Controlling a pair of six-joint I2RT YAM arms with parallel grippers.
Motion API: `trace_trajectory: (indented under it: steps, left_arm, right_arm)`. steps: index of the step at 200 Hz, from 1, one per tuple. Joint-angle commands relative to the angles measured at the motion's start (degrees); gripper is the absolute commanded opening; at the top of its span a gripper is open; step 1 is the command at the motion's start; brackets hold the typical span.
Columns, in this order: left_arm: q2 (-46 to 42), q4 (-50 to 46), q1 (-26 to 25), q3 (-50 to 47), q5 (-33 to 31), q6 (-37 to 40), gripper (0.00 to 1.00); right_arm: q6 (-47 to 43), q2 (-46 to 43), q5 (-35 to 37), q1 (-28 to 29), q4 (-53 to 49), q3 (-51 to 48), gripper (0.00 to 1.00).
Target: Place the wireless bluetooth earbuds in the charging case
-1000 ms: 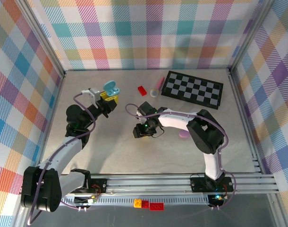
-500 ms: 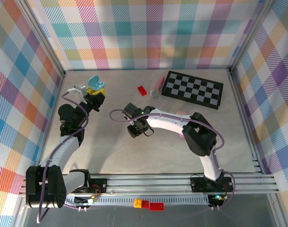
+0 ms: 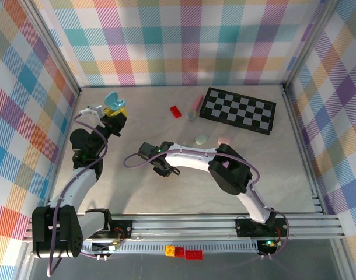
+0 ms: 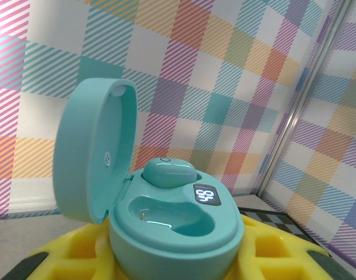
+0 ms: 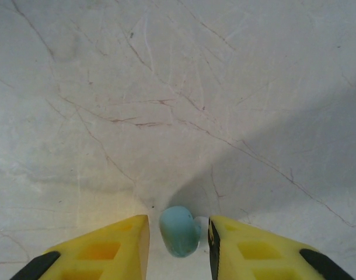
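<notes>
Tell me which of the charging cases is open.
The teal case held by the left gripper: its lid stands up. The mint case and the pink case lie closed on the table.

earbud [image 4: 168,173] in case [image 4: 178,230] far slot | loose earbud [image 5: 179,232] on table [image 5: 166,87] inside right gripper [image 5: 178,218]

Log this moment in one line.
left claw: shut on open teal case | case: one bud seated, one slot empty | right claw: open astride loose earbud
</notes>
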Motion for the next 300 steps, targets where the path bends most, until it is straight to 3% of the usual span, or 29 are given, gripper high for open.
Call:
trace_trajectory:
  steps: [1, 115, 165, 222, 300]
  left_arm:
    - [-1.6, 1.1, 1.0, 0.4, 0.2, -0.6, 0.32]
    - [-1.2, 0.5, 1.0, 0.7, 1.8, -0.4, 0.32]
    - [-0.1, -1.1, 0.0, 1.4, 4.2, 1.6, 0.32]
    - [-0.4, -4.4, -6.5, 2.0, 1.3, 9.3, 0.32]
    - [4.9, -7.0, -19.9, 5.1, -4.0, 18.8, 0.31]
  right_arm:
    - [-0.8, 1.7, 1.6, 0.1, -2.6, 1.6, 0.32]
    - [-0.3, 2.4, 0.8, 0.1, -3.2, 2.8, 0.21]
    - [4.3, -5.1, -4.0, -1.9, 2.4, -3.0, 0.2]
    - [10.4, -19.6, -9.2, -6.8, 7.6, -14.1, 0.21]
    - [19.1, -41.3, -23.9, -15.6, 11.1, -24.1, 0.2]
